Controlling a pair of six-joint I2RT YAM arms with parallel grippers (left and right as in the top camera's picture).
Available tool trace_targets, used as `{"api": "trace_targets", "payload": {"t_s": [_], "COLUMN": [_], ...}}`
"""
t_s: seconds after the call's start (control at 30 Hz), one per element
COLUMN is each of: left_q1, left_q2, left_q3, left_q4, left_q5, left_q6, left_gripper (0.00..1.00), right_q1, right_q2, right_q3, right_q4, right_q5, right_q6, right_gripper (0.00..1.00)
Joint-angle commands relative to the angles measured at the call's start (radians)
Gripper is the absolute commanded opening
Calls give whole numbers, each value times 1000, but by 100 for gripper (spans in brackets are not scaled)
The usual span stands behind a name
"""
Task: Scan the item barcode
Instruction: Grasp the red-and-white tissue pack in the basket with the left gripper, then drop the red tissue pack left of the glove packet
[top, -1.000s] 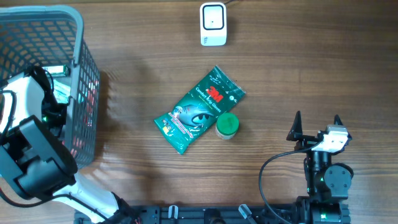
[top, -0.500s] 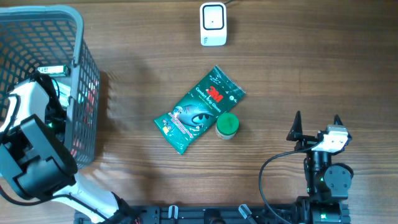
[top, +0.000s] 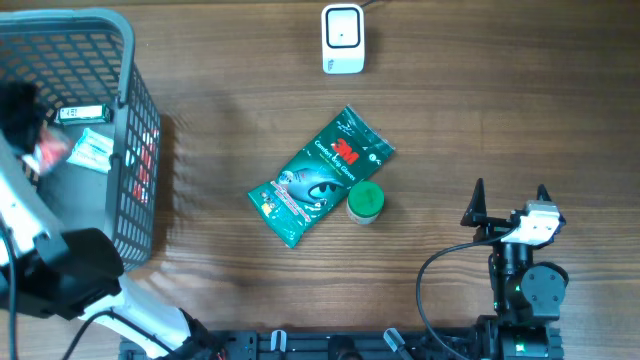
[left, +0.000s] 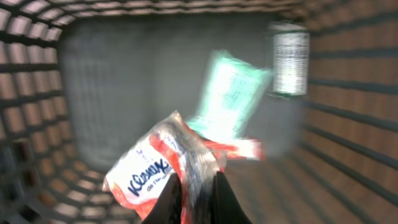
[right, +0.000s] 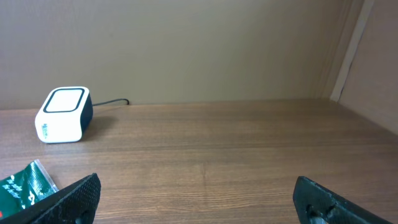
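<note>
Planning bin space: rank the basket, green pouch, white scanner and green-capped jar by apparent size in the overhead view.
1. basket
2. green pouch
3. white scanner
4. green-capped jar, roughly half the size of the scanner
</note>
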Motion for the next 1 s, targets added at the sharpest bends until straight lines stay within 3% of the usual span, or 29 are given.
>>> {"api": "trace_targets", "payload": {"t_s": [0.0,0.13,0.3,0.5,0.63,0.8,0.97], "left_q1": [-10,-87,-357,-725,-870,-939,-938], "left_q2": [-66,-140,-153,-151,-151,-151,-151], "left_q3": [191,192,185,85,-34,-279,-590], "left_q4": [-14,-15,-15,-15,-15,52,347], "left_q5": [388,444,407,30,-145,-224,-223], "left_q6": [26,27,27,27,26,22,22], "left_gripper": [4,4,4,4,4,4,4], "right_q1": [-2,-2,-2,-2,-2,-2,-2], "right_q2": [-4,-4,-4,-4,-4,-4,-4], "right_q3": [-1,-1,-1,-1,-1,-1,-1], "right_q4": [2,2,2,2,2,2,2], "right_q5": [-12,-12,-12,-12,-12,-12,-12], "right_q6": [-11,-11,-11,-11,-11,-11,-11], "right_gripper": [100,100,100,100,100,100,100]}}
